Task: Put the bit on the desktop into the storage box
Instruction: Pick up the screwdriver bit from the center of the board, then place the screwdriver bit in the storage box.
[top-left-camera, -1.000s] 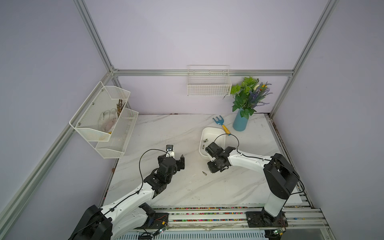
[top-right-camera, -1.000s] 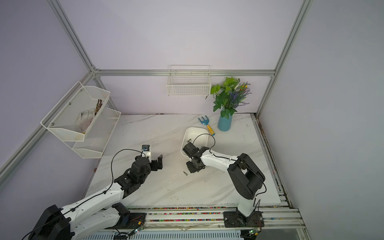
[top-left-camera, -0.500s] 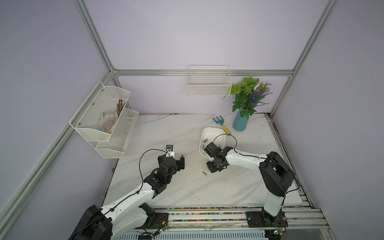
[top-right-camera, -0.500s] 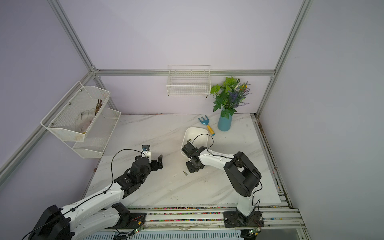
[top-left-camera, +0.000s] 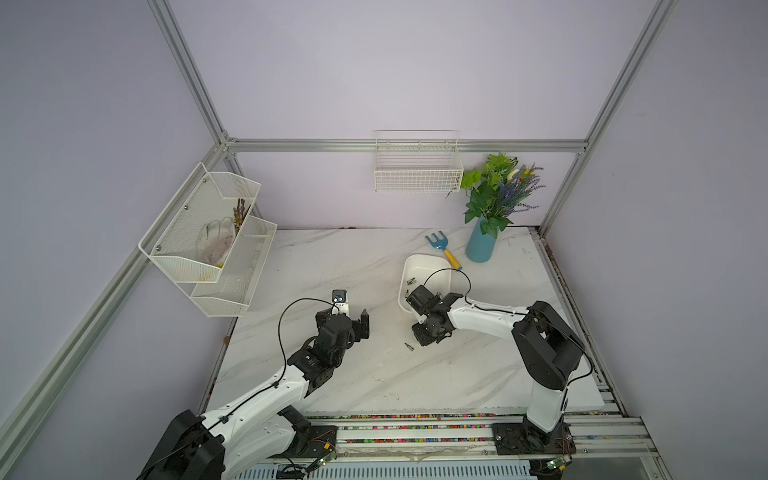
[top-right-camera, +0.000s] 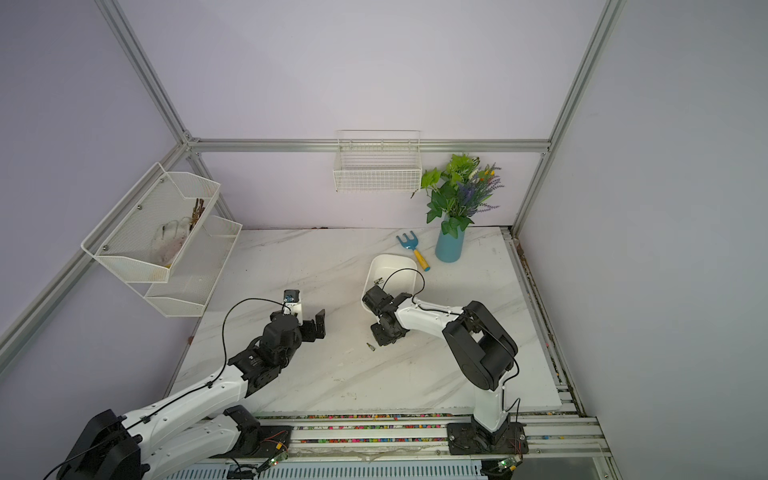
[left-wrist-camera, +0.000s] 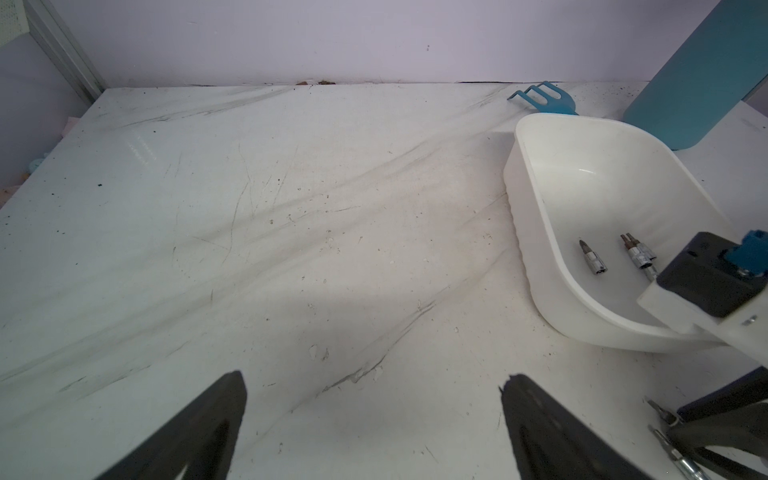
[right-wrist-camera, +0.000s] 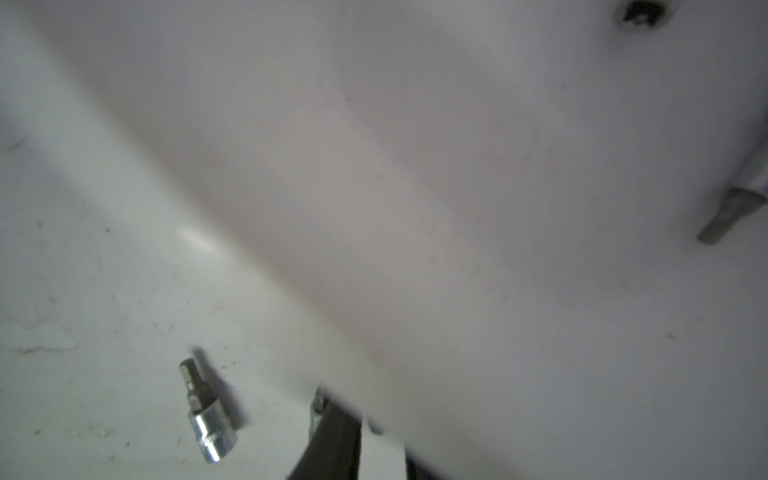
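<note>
In both top views the storage box sat on the white surface; the bit lay loose on that surface, outside the storage box and near its corner on the robot's side; the right pincer hung low just beside the bit, on that same side of the box.

In the left wrist view the left pincer stood with its fingers wide apart, holding nothing, well apart from the storage box; the box's floor carried several stored bits.

In the right wrist view the bit lay flat just outside the storage box's wall; the right pincer's fingers stood close to each other, a metal glint at one tip; whether they were clamped on anything I could not tell.
</note>
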